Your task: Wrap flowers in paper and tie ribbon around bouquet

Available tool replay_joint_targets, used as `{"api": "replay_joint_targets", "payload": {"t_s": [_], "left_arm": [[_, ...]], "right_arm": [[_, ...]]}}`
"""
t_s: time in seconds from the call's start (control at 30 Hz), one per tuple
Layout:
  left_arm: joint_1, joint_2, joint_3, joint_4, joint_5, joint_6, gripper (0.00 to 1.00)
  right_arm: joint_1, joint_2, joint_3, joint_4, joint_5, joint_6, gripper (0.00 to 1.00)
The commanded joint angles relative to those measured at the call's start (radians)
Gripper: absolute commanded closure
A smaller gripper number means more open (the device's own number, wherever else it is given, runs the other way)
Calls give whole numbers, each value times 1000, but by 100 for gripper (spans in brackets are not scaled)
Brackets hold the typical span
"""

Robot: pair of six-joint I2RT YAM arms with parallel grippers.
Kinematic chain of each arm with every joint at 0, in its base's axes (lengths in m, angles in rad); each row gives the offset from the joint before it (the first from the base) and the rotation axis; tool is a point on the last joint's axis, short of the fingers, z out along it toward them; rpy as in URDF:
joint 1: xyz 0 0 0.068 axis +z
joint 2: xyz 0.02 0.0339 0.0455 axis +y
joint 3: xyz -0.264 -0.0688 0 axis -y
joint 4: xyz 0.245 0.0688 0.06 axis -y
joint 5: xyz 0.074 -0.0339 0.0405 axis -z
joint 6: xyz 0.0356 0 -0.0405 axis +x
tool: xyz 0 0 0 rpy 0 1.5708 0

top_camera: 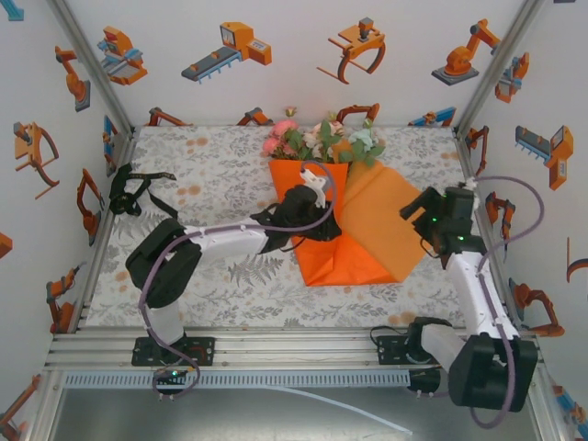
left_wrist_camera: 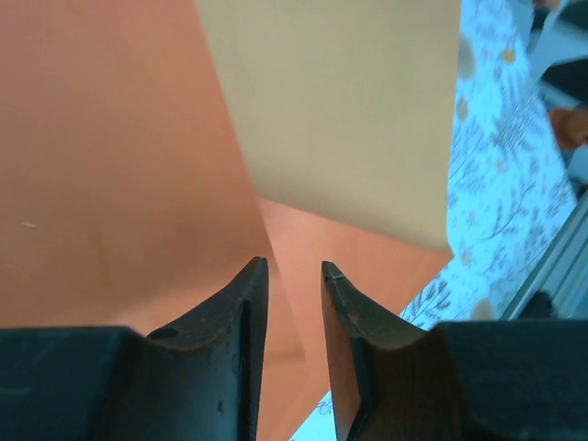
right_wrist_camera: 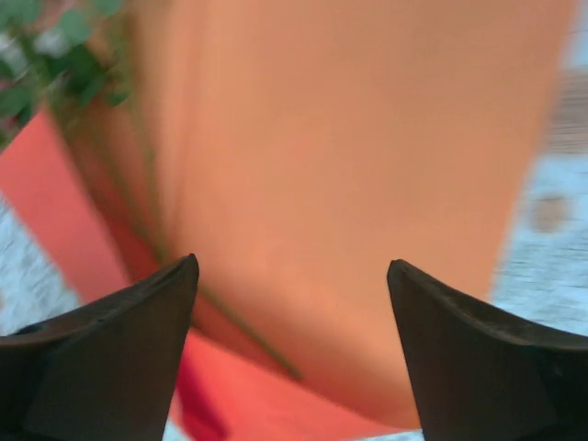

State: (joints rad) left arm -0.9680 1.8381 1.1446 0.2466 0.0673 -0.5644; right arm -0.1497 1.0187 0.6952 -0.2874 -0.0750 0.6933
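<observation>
The flowers (top_camera: 317, 138) lie at the back of the table, heads away from me, their stems running under the folded orange paper (top_camera: 372, 230). My left gripper (top_camera: 312, 197) hovers over the paper's left part; its jaws (left_wrist_camera: 294, 266) stand a narrow gap apart with nothing between them, the paper (left_wrist_camera: 110, 165) below and a folded flap rising behind. My right gripper (top_camera: 413, 209) is at the paper's right edge; its jaws (right_wrist_camera: 294, 262) are wide open above the paper (right_wrist_camera: 349, 138), beside a thin green stem (right_wrist_camera: 248, 335). The black ribbon (top_camera: 133, 191) lies bunched at the far left.
The patterned tablecloth (top_camera: 230, 276) covers the table. White walls with robot prints close in the left, back and right sides. An aluminium rail (top_camera: 276, 349) carries both arm bases at the near edge.
</observation>
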Motion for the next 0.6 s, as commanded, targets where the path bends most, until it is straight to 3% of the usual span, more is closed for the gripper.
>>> {"api": "replay_joint_targets", "payload": {"t_s": [0.0, 0.17, 0.57], "left_arm": [[-22, 54, 33, -5, -49, 58, 65], [-46, 125, 51, 13, -79, 84, 62], [-48, 218, 15, 147, -18, 8, 61]], "right_arm": [[-169, 20, -19, -89, -27, -20, 16], [-317, 139, -20, -52, -43, -17, 13], [-335, 435, -32, 209, -274, -43, 13]]}}
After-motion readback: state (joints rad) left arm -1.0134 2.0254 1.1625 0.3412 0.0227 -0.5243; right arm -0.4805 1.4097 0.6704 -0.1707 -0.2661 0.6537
